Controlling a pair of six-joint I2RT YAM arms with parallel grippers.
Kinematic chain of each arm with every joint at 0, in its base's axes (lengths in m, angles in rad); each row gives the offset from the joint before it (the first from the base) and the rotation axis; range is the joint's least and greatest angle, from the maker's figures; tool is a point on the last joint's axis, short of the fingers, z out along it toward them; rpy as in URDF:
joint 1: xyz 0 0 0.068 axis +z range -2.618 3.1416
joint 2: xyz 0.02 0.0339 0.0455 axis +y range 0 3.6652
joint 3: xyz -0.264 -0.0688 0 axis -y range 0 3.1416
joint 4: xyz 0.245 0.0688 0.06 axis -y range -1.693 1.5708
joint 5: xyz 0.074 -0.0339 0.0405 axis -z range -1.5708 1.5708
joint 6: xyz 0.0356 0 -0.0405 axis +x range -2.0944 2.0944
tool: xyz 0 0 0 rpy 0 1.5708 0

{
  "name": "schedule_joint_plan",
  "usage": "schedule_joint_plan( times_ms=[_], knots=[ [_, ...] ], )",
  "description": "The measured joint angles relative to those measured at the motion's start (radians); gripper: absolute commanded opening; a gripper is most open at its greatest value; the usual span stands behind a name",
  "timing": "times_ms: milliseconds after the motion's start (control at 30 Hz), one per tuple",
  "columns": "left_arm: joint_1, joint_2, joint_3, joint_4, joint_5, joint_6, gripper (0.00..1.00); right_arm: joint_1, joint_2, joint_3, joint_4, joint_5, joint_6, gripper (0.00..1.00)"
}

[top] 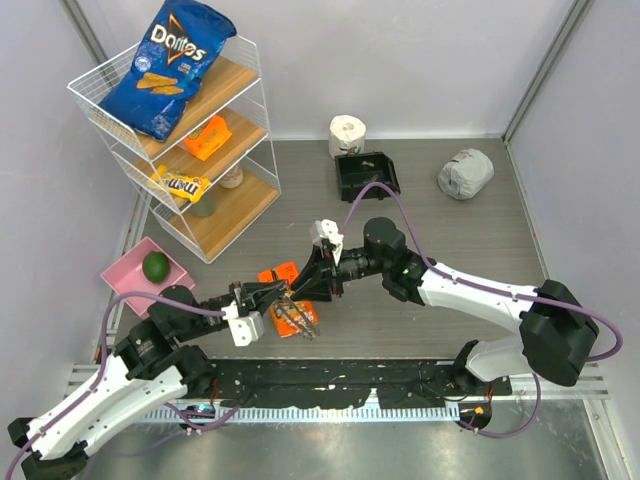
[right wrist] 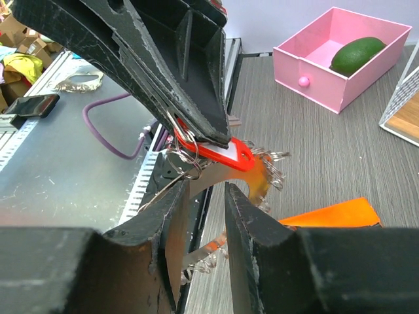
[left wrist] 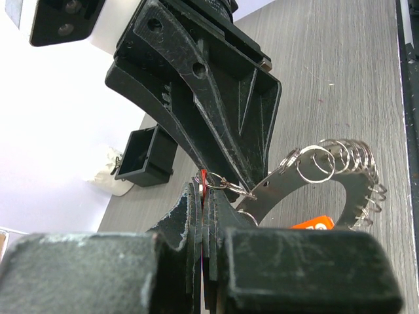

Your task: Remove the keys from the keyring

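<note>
The left end effector (top: 283, 292) and right end effector (top: 318, 285) are scuffed black. The keyring (left wrist: 357, 190) is silvery-grey, its band dotted with small holes and fringed with bright wire loops. The red-headed key (right wrist: 219, 152) is glossy red. An orange packet (right wrist: 334, 214) shows beside it. The tabletop (top: 450, 230) is grey with wood-grain streaks. The cable (right wrist: 85, 121) is purple and the arm shell (top: 85, 410) white. The tray (right wrist: 327, 62) is pink, the fruit (right wrist: 357, 54) dark green, the chip bag (top: 168, 65) blue.

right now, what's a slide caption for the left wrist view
Close-up: left gripper pinches a red-headed key at the flat silvery perforated keyring while the right gripper meets its band
</note>
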Motion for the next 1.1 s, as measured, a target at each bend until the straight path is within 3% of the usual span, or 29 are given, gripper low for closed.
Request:
schedule_joint_plan(
  times_ms=[367,600,667,700,1100],
  knots=[
    [0.0,0.003,0.0,0.0,0.03,0.002,0.0,-0.003,0.0,-0.017,0.08,-0.032,0.06,0.33],
    [0.0,0.008,0.0,0.0,0.064,0.008,0.0,-0.007,0.0,-0.017,0.097,-0.039,0.089,0.21],
    [0.0,0.01,0.0,0.0,0.064,0.011,0.0,-0.007,0.0,-0.017,0.1,-0.05,0.096,0.07],
    [0.0,0.01,0.0,0.0,0.063,0.011,0.0,-0.007,0.0,-0.017,0.103,-0.054,0.097,0.05],
    [0.003,0.01,0.0,-0.002,0.04,0.014,0.0,-0.03,0.023,-0.013,0.129,-0.076,0.169,0.05]
  ],
)
